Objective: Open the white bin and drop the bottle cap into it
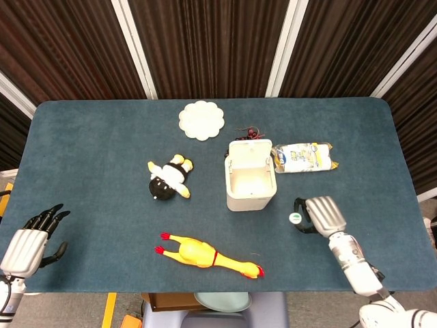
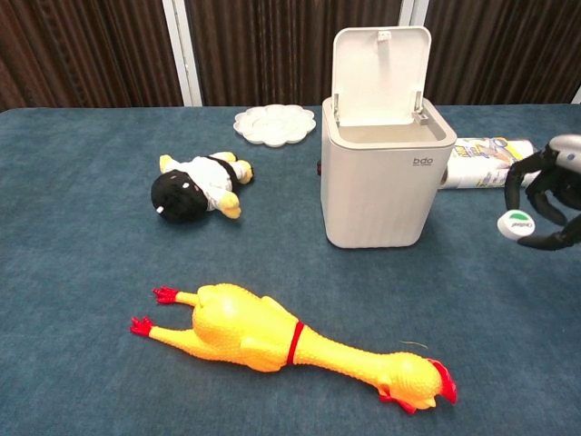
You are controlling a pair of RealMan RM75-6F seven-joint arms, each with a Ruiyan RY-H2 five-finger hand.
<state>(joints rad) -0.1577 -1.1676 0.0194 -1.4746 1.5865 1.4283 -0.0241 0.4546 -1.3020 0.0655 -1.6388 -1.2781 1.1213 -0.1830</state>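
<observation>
The white bin (image 1: 250,185) (image 2: 385,183) stands mid-table with its lid (image 2: 379,73) flipped up and back. My right hand (image 1: 319,215) (image 2: 552,196) hovers above the table to the right of the bin, pinching the small white bottle cap (image 1: 295,219) (image 2: 518,223) with a green label. The cap is off the cloth, level with the bin's lower half in the chest view. My left hand (image 1: 31,239) rests at the table's near left corner, fingers spread, holding nothing; the chest view does not show it.
A yellow rubber chicken (image 1: 208,255) (image 2: 286,341) lies in front of the bin. A black-and-white plush toy (image 1: 168,178) (image 2: 194,187) lies to the left. A white scalloped plate (image 1: 201,119) sits behind, and a plastic packet (image 1: 303,157) (image 2: 490,162) lies right of the bin.
</observation>
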